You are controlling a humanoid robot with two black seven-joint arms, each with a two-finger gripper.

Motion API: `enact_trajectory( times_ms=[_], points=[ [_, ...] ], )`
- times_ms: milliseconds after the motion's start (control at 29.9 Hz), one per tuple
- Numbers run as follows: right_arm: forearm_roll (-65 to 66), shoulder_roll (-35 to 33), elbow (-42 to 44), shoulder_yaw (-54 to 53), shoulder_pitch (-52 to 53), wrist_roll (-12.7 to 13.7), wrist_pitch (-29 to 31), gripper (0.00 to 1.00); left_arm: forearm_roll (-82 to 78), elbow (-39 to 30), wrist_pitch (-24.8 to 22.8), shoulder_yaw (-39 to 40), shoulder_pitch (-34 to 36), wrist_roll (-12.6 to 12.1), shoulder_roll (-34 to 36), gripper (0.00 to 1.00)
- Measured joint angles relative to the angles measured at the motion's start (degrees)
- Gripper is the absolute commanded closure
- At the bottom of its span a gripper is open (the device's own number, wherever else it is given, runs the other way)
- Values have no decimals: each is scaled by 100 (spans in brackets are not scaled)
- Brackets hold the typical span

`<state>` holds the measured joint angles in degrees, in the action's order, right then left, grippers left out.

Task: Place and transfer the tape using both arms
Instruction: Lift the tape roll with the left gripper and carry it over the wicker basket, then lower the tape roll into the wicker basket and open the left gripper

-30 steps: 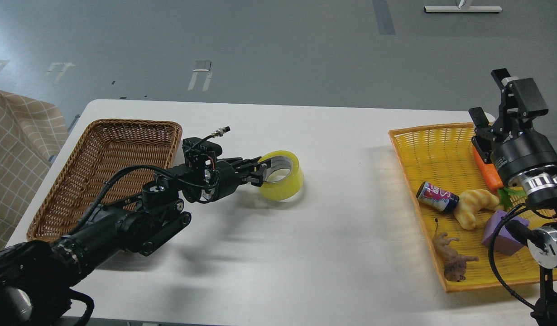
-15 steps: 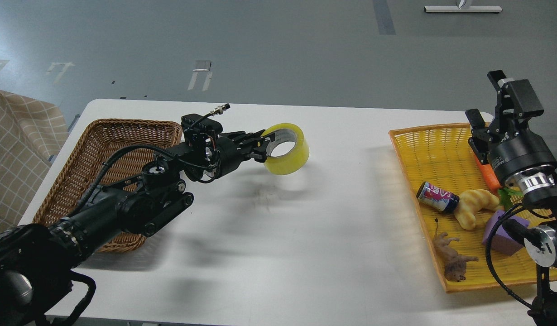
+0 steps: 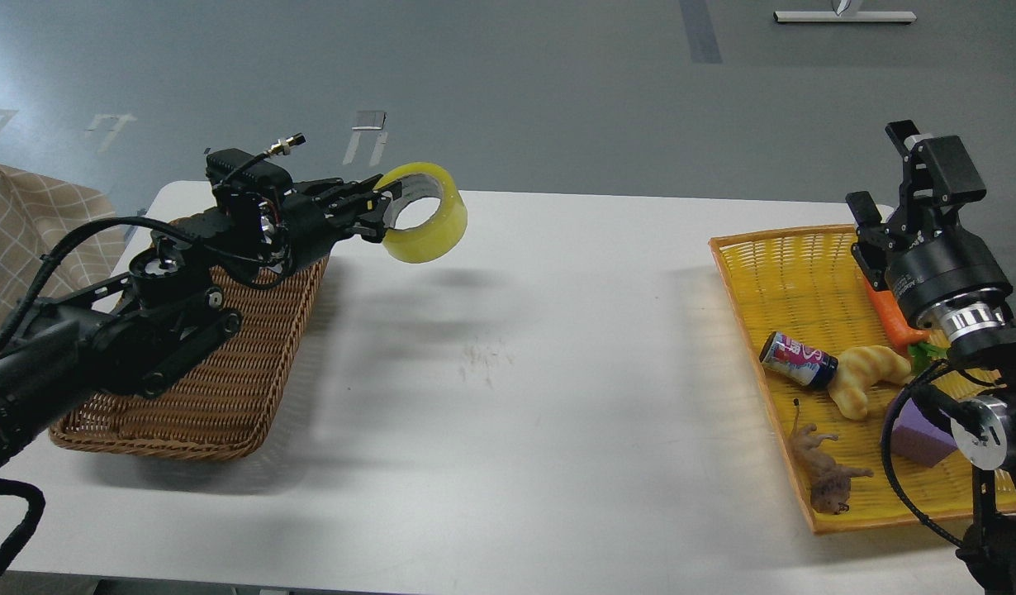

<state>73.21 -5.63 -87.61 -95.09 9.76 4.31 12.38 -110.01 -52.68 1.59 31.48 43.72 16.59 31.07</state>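
Observation:
The tape (image 3: 425,216), a thick yellow roll with a grey core, hangs in the air above the far left of the white table (image 3: 508,397), beside the far right corner of the brown wicker basket (image 3: 235,388). My left gripper (image 3: 384,216) is shut on the roll's left wall, one finger through the core. My left arm lies over the basket. My right gripper (image 3: 880,169) is open and empty, raised above the far right end of the yellow tray (image 3: 772,241).
The yellow tray holds a carrot (image 3: 886,318), a small can (image 3: 797,359), a croissant (image 3: 863,376), a purple block (image 3: 921,440) and a toy lion (image 3: 826,475). A checked cloth (image 3: 29,240) lies off the table's left edge.
My left gripper has lifted the tape off the table and carried it up and to the left, to the basket's corner. The right arm has barely moved.

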Motion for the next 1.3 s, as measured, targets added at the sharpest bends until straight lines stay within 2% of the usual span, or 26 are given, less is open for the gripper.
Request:
enact_trajectory(
  times_ms=[335,569,903,1037,1204,1305],
  points=[
    [0,5,57,84,17,0,2,0,210,-244,-14,-27,-91,111,1107,98],
    [0,-4,60,87,17,-9,2,0,285,-340,-18,-45,-572,540,1866,97],
    [0,68,21,87,13,-53,2,0,664,-284,22,-46,-1060,574,2223,96],
    [-17,93,-2,87,113,-340,24,0,676,-261,101,-29,-1184,582,2226,95],
    [-26,115,8,118,195,-1177,98,0,731,-244,172,-20,-1297,583,2228,95],
    [-26,122,20,138,197,-1432,259,0,844,-243,181,-21,-1325,583,2228,95]
  ],
)
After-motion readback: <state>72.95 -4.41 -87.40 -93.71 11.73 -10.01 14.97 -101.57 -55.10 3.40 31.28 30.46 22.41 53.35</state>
